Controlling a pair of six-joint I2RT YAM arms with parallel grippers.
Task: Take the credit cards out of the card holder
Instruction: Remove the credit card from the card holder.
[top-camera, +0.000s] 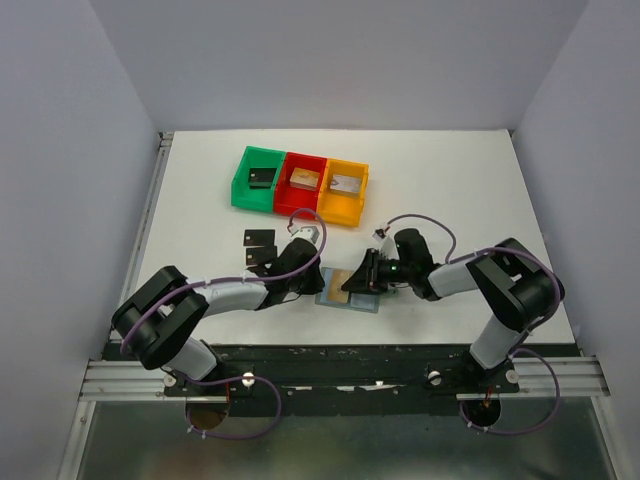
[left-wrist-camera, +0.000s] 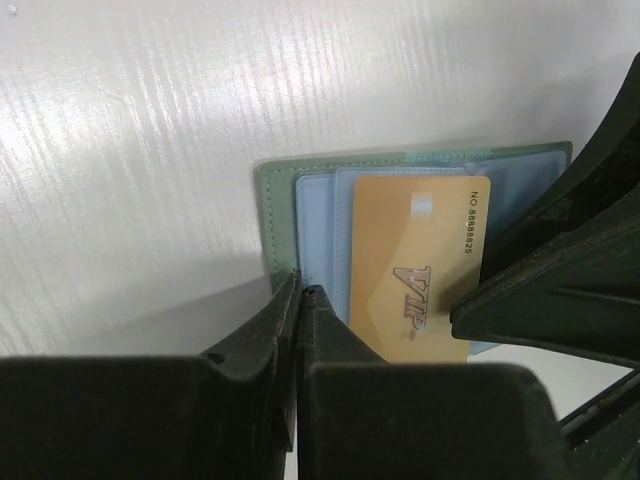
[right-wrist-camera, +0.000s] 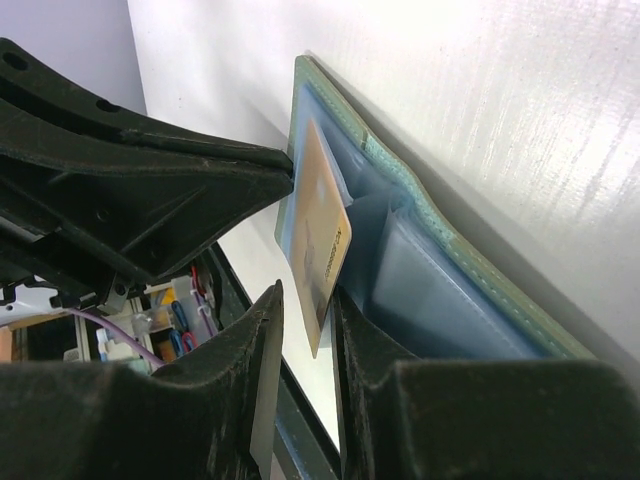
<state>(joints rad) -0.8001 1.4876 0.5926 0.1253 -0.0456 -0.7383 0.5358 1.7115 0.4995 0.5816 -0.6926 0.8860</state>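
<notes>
Top external view gives us the white bench (top-camera: 450, 180), with three coloured bins (top-camera: 281, 185) towards its far side. The card holder (left-wrist-camera: 275, 215) lies open and flat between both arms. Our left claw (left-wrist-camera: 301, 290) is closed together, tips at the holder's edge. Our right claw (right-wrist-camera: 308, 292) straddles the gold card (left-wrist-camera: 420, 260), slightly apart; we cannot tell whether it pinches. Two black cards (top-camera: 259, 246) lie beside the left arm.

Robotics lab test cell: white tabletop (top-camera: 450, 180) boxed in by plain pale walls (top-camera: 330, 60), with a cabled left arm (top-camera: 225, 293) and right arm (top-camera: 470, 270) bolted to an aluminium rail (top-camera: 560, 378) at its near edge.
</notes>
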